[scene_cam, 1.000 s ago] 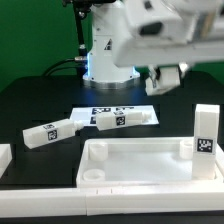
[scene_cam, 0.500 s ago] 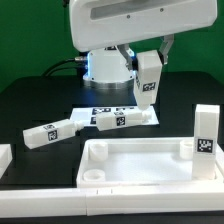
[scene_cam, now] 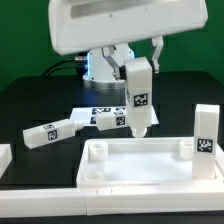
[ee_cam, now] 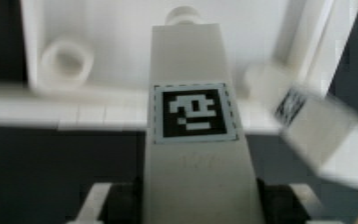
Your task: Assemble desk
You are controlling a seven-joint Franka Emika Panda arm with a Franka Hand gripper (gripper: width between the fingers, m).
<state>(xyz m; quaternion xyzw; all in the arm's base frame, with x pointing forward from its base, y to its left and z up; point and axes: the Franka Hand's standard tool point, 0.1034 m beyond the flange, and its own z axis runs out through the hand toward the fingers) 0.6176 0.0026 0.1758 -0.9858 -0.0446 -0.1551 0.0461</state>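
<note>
My gripper (scene_cam: 138, 60) is shut on a white square-section desk leg (scene_cam: 137, 95), which hangs upright with its tag facing the camera. The leg's lower tip hovers just above the far rim of the desk top (scene_cam: 130, 183), near the middle of that rim. In the wrist view the held leg (ee_cam: 194, 110) runs out from between the fingers of the gripper (ee_cam: 194, 205), and a round corner socket (ee_cam: 64, 60) of the top lies beyond it. Another leg (scene_cam: 205, 130) stands upright in the top's corner at the exterior view's right. Two more legs (scene_cam: 47, 132) (scene_cam: 121, 120) lie on the table behind the top.
The marker board (scene_cam: 100, 110) lies flat on the black table behind the lying legs. The robot's base (scene_cam: 105, 66) stands at the back. A white bar end (scene_cam: 4, 155) shows at the exterior view's left edge.
The arm has carried the held leg toward the exterior view's left, from the right to just above the desk top's far rim. The grip has not changed.
</note>
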